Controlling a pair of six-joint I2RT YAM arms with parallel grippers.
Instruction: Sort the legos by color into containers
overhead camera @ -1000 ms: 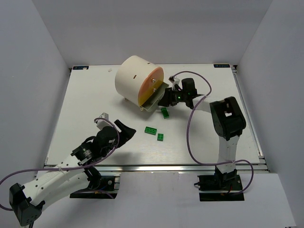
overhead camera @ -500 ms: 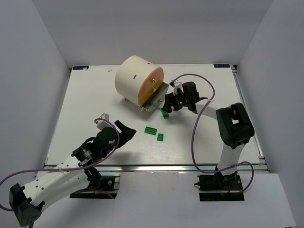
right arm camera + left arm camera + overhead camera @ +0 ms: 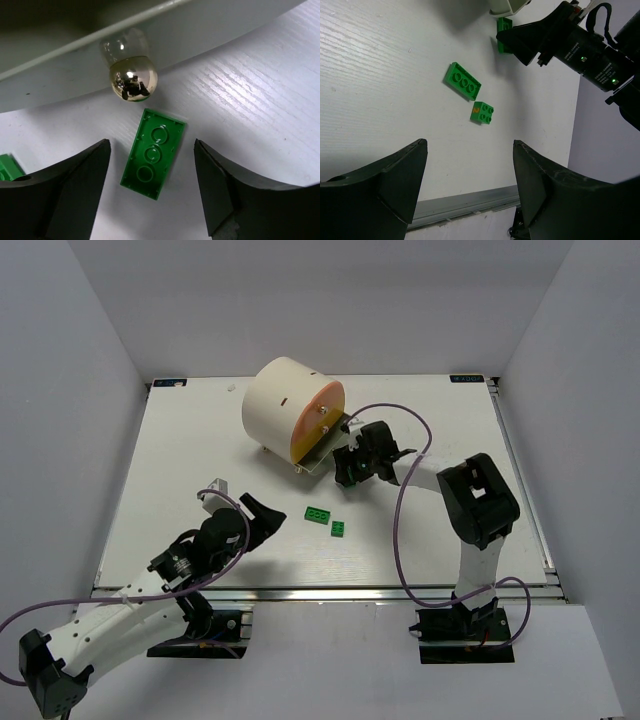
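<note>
A dark green lego (image 3: 153, 154) lies upside down on the table, just below the brass knob (image 3: 129, 75) of an olive-grey drawer (image 3: 322, 452) that stands open from the cream drum (image 3: 285, 398). My right gripper (image 3: 151, 145) is open and straddles this lego without touching it. In the top view my right gripper (image 3: 348, 471) hides it. Two more green legos, a long one (image 3: 320, 515) and a small one (image 3: 340, 529), lie mid-table. My left gripper (image 3: 262, 516) is open and empty to their left; they also show in the left wrist view, the long one (image 3: 463, 81) and the small one (image 3: 482, 112).
The drum's orange face (image 3: 318, 420) points toward the right arm. The table's metal front rail (image 3: 330, 591) runs behind my left gripper. A small grey part (image 3: 219, 483) is mounted on the left gripper. White walls enclose the table.
My right gripper has moved left and down from beside the drawer to over the green lego below it, now covering it in the top view. The left arm has not moved.
</note>
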